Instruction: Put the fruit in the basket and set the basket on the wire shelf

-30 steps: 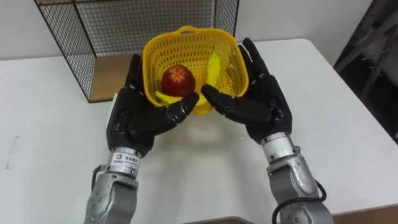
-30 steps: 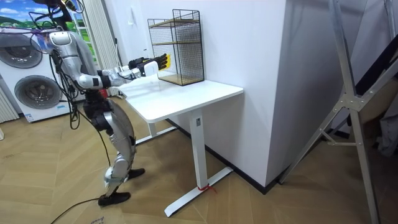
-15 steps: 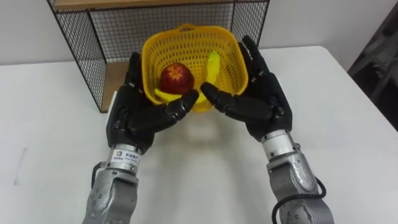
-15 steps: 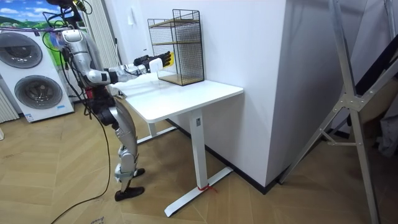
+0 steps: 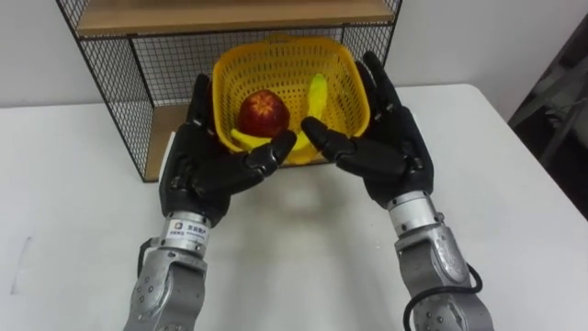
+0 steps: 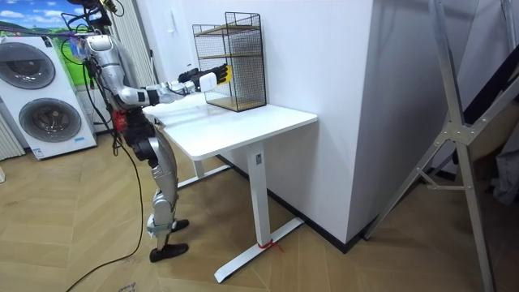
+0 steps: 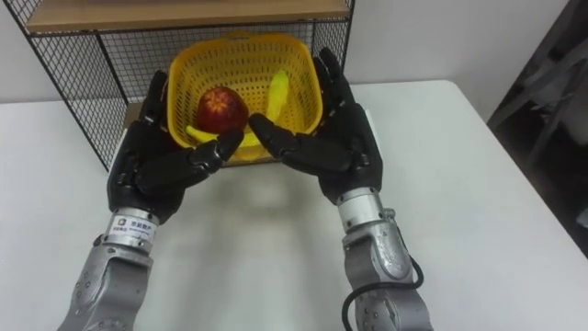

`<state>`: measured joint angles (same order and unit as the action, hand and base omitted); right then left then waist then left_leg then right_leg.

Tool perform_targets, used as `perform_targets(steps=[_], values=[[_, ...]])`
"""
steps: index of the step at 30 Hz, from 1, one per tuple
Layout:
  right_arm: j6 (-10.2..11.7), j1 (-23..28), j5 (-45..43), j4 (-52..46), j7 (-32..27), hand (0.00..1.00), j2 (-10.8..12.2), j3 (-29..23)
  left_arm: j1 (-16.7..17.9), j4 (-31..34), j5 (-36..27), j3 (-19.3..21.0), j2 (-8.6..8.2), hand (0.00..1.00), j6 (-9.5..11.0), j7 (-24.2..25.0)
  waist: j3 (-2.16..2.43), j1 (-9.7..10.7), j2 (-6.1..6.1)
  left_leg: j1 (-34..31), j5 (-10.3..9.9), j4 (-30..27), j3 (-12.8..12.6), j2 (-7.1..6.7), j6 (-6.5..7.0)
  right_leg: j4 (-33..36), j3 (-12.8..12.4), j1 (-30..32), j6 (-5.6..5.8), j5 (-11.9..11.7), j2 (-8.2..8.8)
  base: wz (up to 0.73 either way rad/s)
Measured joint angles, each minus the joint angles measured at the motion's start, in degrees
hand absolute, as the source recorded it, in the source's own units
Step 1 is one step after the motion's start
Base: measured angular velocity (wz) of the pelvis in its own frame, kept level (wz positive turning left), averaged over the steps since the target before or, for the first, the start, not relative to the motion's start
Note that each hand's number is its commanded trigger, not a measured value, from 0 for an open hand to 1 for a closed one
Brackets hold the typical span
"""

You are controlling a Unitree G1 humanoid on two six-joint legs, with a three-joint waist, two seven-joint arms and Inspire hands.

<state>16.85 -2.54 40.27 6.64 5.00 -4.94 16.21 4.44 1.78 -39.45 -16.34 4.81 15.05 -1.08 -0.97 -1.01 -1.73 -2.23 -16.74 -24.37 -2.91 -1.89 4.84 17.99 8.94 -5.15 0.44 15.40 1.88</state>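
Left eye view shows the basket [image 5: 342, 85] lifted over the table [image 5: 514, 202] between the left hand [image 5: 196, 167] and the right hand [image 5: 393, 152], just at the open front of the shelf [image 5: 118, 78]. Both hands are open: straight fingers press flat on the two sides of the basket and the thumbs reach over its near edge, while the apple [image 5: 265, 112] and the banana [image 5: 315, 97] lie side by side inside. Room view has the robot standing at the table end on the room view's left, both arms stretched toward the shelf.
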Motion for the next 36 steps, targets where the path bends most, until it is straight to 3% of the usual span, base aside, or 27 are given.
perform_targets(steps=[5,6,11,15,22,24,32,36], values=[[-2.21,-3.82,0.33,3.66,-0.06,0.0,0.05,-0.96,-0.95,-0.47,0.88,0.74,0.12,0.0,-1.48,-1.12,-0.11,0.54,0.14,0.33,0.59,1.41,0.01,0.03,0.1,-2.43,0.51,-0.97,0.04,-1.22,-0.13,0.01],[-3.29,-5.74,0.32,4.81,-0.08,0.0,0.07,-1.34,-2.3,-1.26,0.88,0.76,0.12,0.0,-1.79,-1.68,-0.19,0.55,0.14,0.48,0.97,2.01,-0.02,-0.02,0.1,-2.57,0.53,-0.92,0.11,-1.53,-0.12,0.0],[-3.98,-12.26,0.1,8.27,-0.58,0.0,0.07,-2.65,-9.16,-3.79,0.91,2.19,-0.01,0.0,-3.34,-3.39,-0.44,0.54,0.4,0.97,1.89,3.56,0.15,-0.06,-0.09,-5.41,0.66,-2.02,-0.11,-2.92,-0.48,0.0],[-5.91,-16.3,-0.03,11.74,-1.32,0.0,0.54,-3.79,-14.83,-8.52,0.96,3.83,-0.4,0.0,-5.23,-3.49,-0.54,0.32,0.46,2.96,2.99,5.39,0.44,-0.56,-0.18,-6.46,0.81,-3.5,-0.15,-3.2,-0.13,0.02],[-9.29,-19.97,0.02,15.63,-3.71,0.0,0.59,-3.96,-17.54,-11.71,2.8,5.05,-2.85,0.0,-9.17,-7.43,-0.62,-0.84,0.33,3.32,3.5,6.08,0.71,-0.69,-0.32,-6.58,1.54,-3.69,-0.15,-3.2,0.03,0.03],[-10.18,-20.71,-0.07,15.73,-5.04,0.0,0.66,-4.04,-19.95,-13.1,2.95,6.01,-3.13,0.0,-10.61,-8.01,-0.63,-1.06,0.33,3.08,3.5,5.89,1.18,-0.77,-0.32,-6.59,2.04,-3.75,-0.15,-3.2,0.07,0.11],[-12.23,-26.91,1.01,23.62,-5.83,0.0,1.01,-4.02,-25.87,-20.94,2.87,7.36,-3.67,0.0,-12.67,-10.77,-0.82,-1.5,0.65,3.08,3.52,5.56,1.53,-0.86,-0.29,-7.45,2.01,-4.49,-0.22,-3.54,-0.01,0.02],[-14.12,-27.46,0.55,24.86,-6.39,0.0,1.03,-4.0,-26.16,-22.38,1.74,7.42,-3.91,0.0,-13.82,-11.95,-1.14,-1.02,1.44,2.83,3.53,5.66,1.6,-0.89,-0.27,-7.43,2.23,-4.26,-0.18,-3.56,0.02,0.0]])
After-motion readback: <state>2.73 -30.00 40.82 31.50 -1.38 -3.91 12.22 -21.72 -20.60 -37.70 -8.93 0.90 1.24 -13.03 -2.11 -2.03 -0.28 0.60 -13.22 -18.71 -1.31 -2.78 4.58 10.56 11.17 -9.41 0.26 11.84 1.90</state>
